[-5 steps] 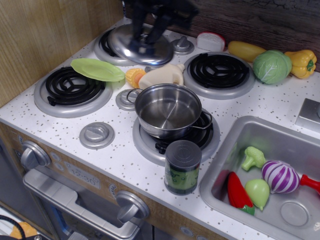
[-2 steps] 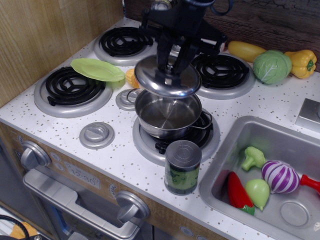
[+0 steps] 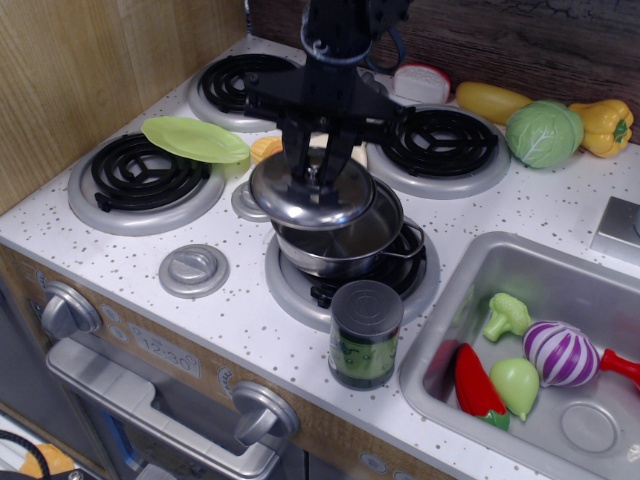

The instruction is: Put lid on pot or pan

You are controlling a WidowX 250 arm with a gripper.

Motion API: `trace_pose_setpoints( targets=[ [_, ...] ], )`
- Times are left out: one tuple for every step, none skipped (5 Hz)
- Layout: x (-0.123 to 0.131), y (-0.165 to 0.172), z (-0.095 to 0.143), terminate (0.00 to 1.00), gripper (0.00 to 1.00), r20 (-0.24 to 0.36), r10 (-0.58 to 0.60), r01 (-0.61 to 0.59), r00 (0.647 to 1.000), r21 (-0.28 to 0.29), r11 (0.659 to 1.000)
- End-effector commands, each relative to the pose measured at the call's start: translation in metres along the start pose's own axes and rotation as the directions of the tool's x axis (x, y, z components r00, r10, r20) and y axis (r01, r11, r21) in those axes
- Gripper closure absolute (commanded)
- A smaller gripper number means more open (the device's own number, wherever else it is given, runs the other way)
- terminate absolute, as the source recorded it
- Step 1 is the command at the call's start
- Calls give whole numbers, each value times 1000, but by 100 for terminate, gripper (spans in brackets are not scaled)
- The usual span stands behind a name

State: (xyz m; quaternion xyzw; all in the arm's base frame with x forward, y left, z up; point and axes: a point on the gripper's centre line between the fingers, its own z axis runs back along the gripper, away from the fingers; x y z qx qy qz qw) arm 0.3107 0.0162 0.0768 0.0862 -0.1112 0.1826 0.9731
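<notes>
While I look from the left side, I see the lime-green plate [image 3: 196, 138] resting on the edge of the left burner [image 3: 145, 182], well apart from my work, so it does not disturb me. Next comes the lid [image 3: 312, 194], which the gripper [image 3: 314, 166] holds from above; the jaws are closed on its small centre knob, because this is the only part to take. I see the lid low over the pot [image 3: 345, 237], but displaced to the left, so it covers only the left part of the opening and the right part is open. I judge it needs a small correction to the right before lowering. The dark can [image 3: 365, 334] stands just in front of the pot, near enough to watch.
</notes>
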Motion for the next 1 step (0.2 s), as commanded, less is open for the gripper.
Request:
trace_pose_setpoints(
  targets=[
    [2, -1, -6, 100, 100, 61, 2, 2, 998, -64, 998]
  ],
)
